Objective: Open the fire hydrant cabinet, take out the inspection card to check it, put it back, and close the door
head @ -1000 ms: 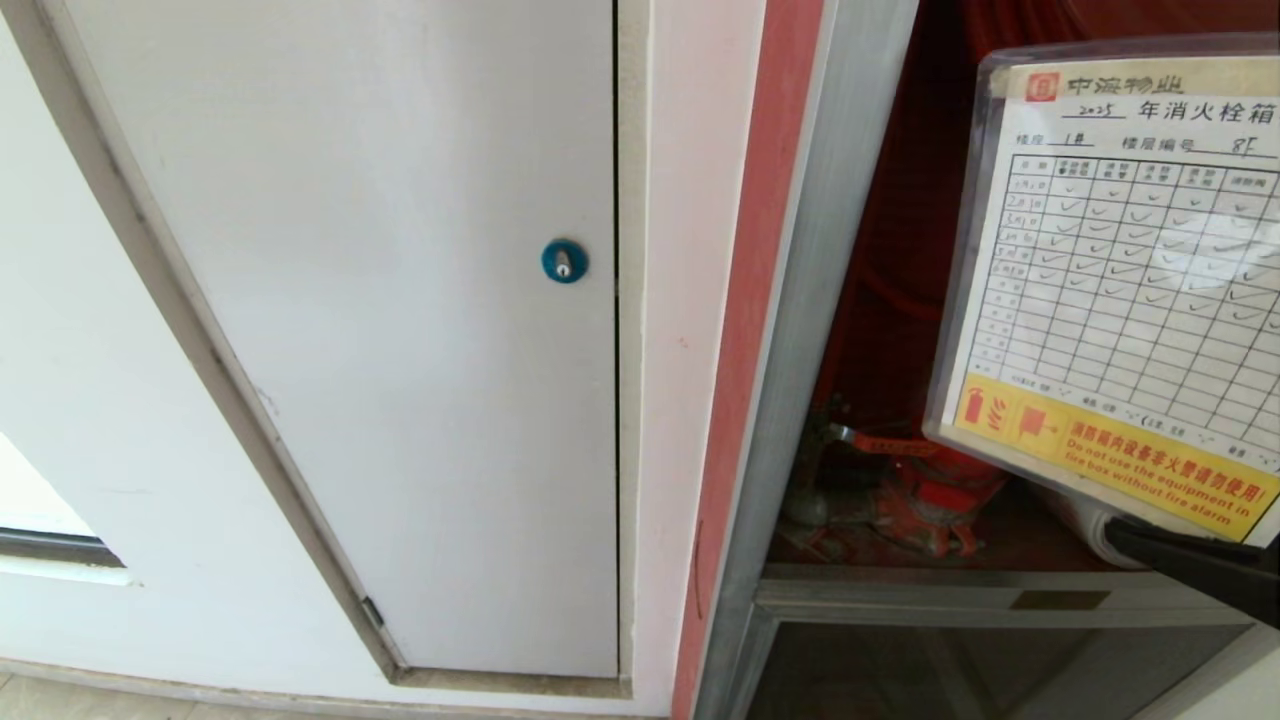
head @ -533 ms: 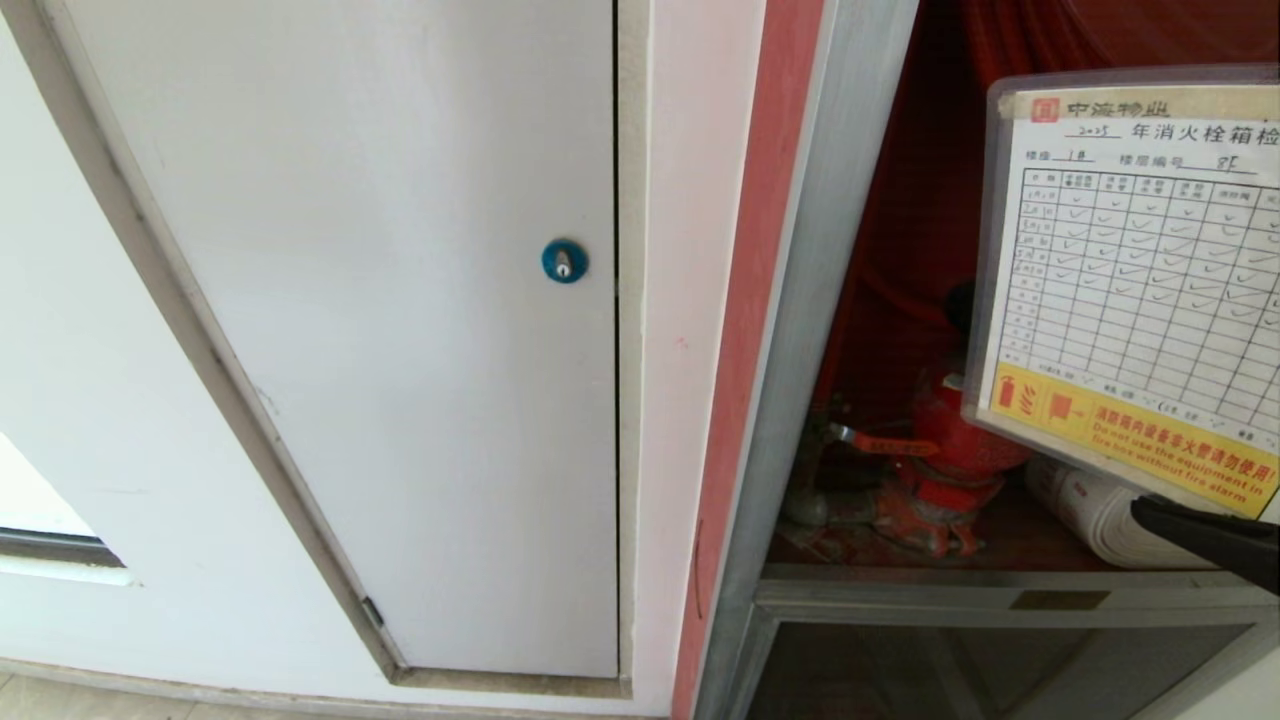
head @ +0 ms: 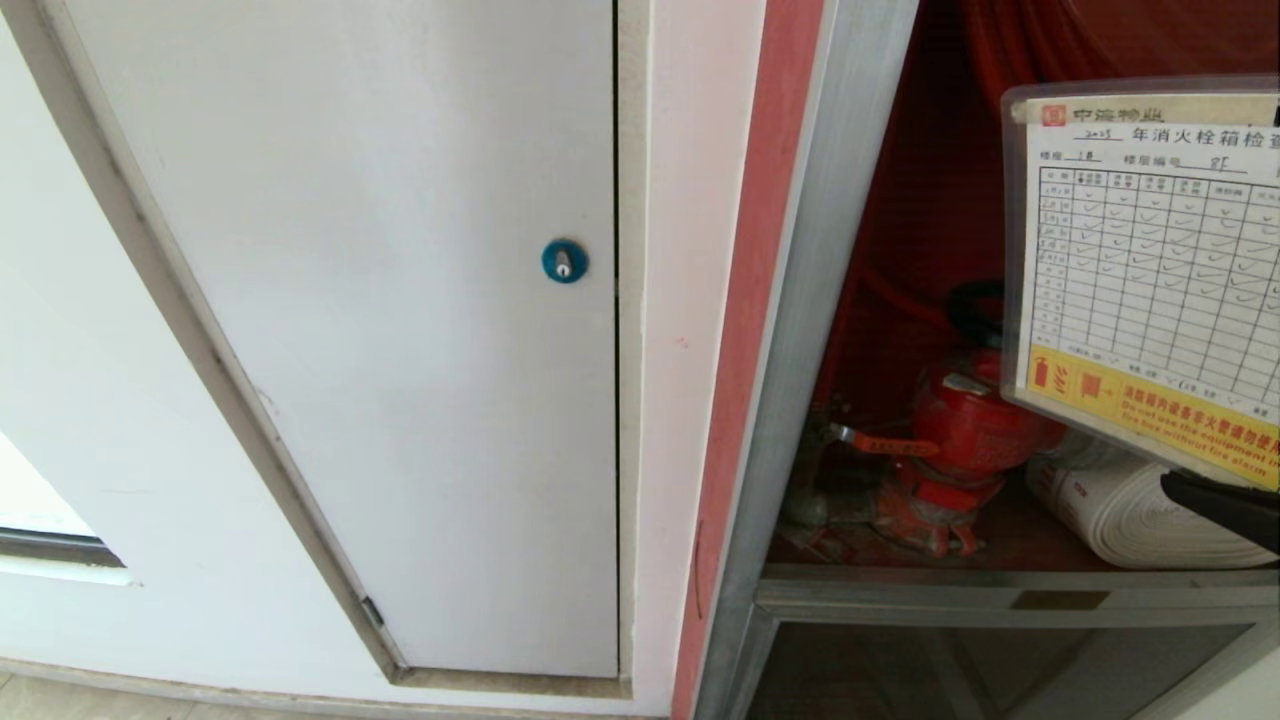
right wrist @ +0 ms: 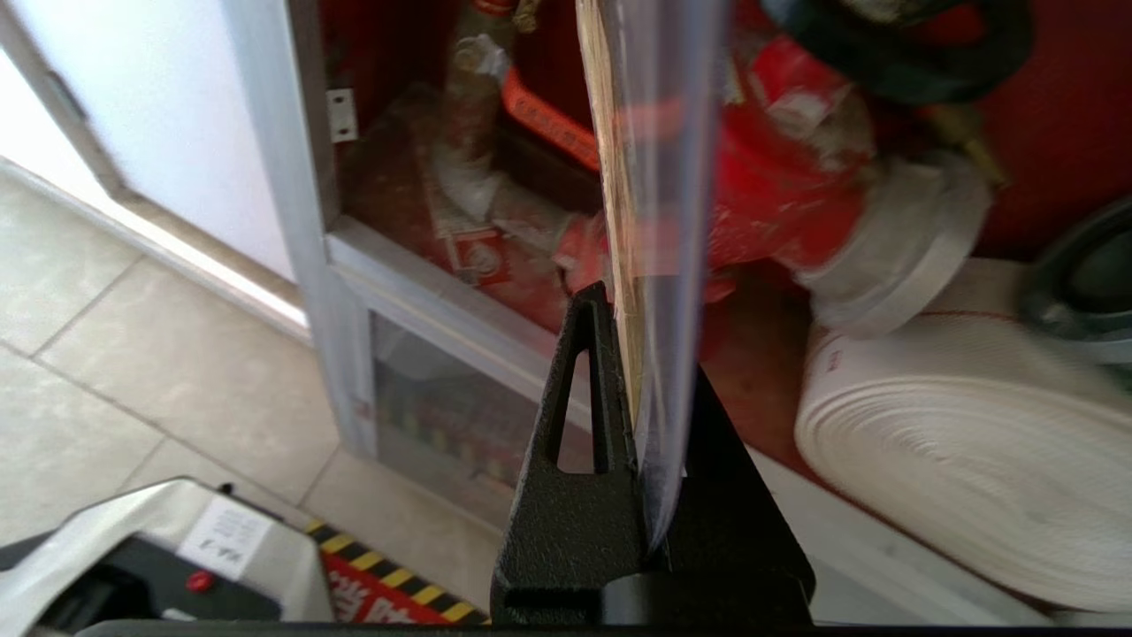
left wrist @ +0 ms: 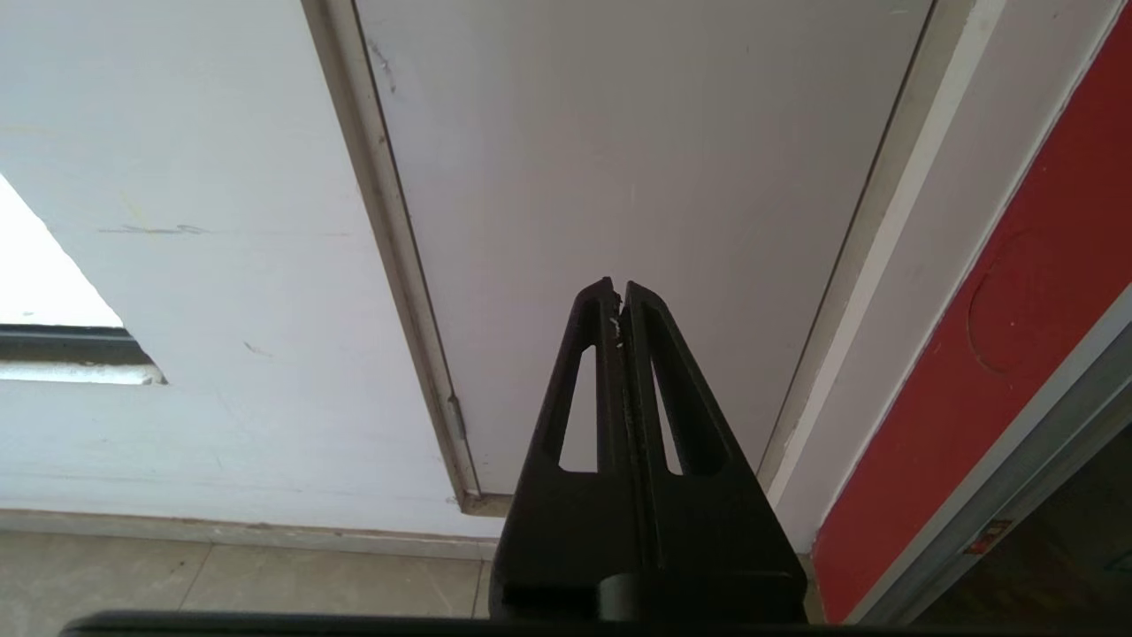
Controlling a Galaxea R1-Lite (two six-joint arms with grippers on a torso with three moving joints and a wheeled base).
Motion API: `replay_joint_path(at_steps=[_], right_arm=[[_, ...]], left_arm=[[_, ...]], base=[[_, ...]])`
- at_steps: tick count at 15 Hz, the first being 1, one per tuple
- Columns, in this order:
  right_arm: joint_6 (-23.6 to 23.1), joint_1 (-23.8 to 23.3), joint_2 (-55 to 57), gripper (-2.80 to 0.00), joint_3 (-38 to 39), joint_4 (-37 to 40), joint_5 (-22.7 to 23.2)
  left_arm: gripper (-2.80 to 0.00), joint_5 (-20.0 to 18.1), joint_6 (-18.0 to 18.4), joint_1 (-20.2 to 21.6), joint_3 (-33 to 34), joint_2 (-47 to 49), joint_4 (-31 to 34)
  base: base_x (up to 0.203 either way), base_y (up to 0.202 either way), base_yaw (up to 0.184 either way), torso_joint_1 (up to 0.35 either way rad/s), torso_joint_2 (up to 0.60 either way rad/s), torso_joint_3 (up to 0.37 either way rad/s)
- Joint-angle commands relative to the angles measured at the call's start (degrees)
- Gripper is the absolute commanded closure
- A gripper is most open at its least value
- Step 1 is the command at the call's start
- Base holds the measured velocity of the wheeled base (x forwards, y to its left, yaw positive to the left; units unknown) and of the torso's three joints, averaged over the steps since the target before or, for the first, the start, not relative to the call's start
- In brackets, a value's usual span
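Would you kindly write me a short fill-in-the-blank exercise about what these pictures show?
1. The right gripper is shut on the ____ in its clear sleeve.
2. The rolled hose in the cabinet is ____ in colour.
3. The round lock on the white panel is ____.
4. The left gripper holds ____.

Missing words: inspection card; white; blue; nothing

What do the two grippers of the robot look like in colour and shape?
Both the left gripper and the right gripper are matt black, with a rough surface. Each finger is long and tapers to a narrow tip, with a long triangular cut-out through it. No cables or markings show.
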Motion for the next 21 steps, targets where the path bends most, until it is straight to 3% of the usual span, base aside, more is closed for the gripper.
replay_joint_path(at_steps=[1,6,11,21], right_arm=[[-0.5,-0.6,0.1,0.00,-0.7,0.0,-0.3],[-4.8,-0.6,-1.9,0.00,-2.0,0.5,-1.9],[-9.6,-1.4,-1.4,0.00,-3.6,0.2,-6.4],[-22.3,-13.4,3.6,0.00,-5.3,-2.3,-8.4]], left_arm=[[0.00,0.0,0.0,0.0,1.1,0.1,0.0],[0.00,0.0,0.0,0.0,1.1,0.1,0.0],[0.00,0.0,0.0,0.0,1.1,0.1,0.0],[0.00,0.0,0.0,0.0,1.1,0.1,0.0]], base=[[0.000,0.000,0.000,0.000,0.00,0.000],[0.000,0.000,0.000,0.000,0.00,0.000],[0.000,0.000,0.000,0.000,0.00,0.000],[0.000,0.000,0.000,0.000,0.00,0.000]])
